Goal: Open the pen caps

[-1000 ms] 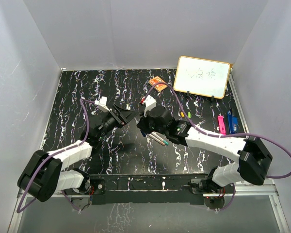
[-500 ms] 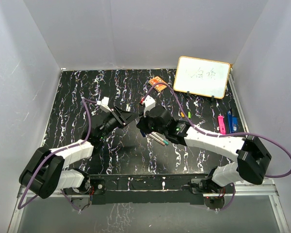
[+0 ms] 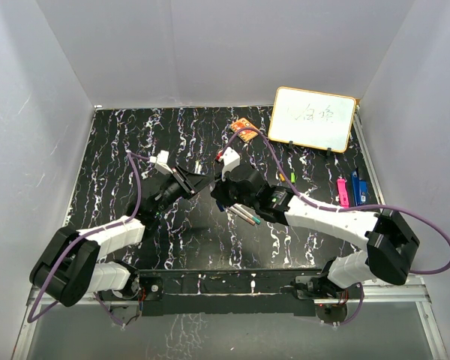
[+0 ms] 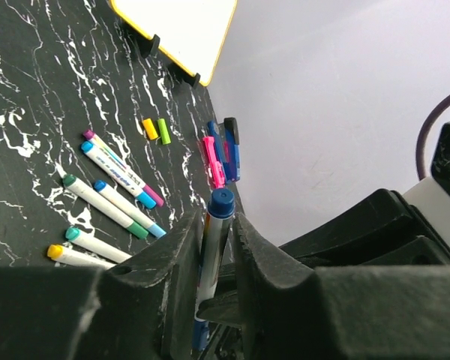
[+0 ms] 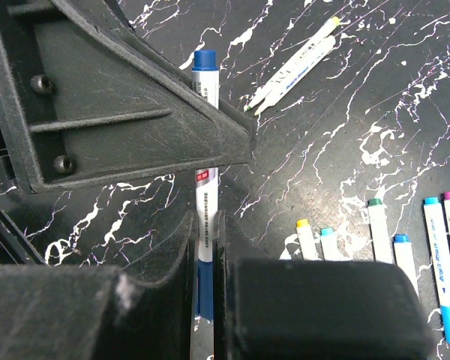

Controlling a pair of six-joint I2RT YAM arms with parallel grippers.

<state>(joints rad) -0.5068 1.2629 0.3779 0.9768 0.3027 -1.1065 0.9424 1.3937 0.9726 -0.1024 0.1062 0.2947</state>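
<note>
Both sets of jaws are clamped on one marker (image 5: 207, 187), which is held off the table (image 3: 135, 142) between the two arms, near the middle of the top view. By the right gripper (image 5: 205, 240) the long blue cap at the marker's lower end is pinched with almost no gap, so that the cap is held fast. By the left gripper (image 4: 214, 229) the marker's barrel is enclosed narrowly just under the short blue tail plug, which sticks out beyond the fingertips at the centre of the left wrist view. The cap is seated on the marker and not yet drawn off. The two grips are set toward opposite ends, it is judged, so that a straight pull apart along the barrel can be made. With one hold on the cap and the other on the barrel, no shift toward the upper blue end is called for. A yellow cap (image 4: 150, 129) and a green cap (image 4: 163, 131) are seen lying loose upper left of centre in that view, and other markers (image 4: 112, 196) with coloured ends are laid on the table below them.
</note>
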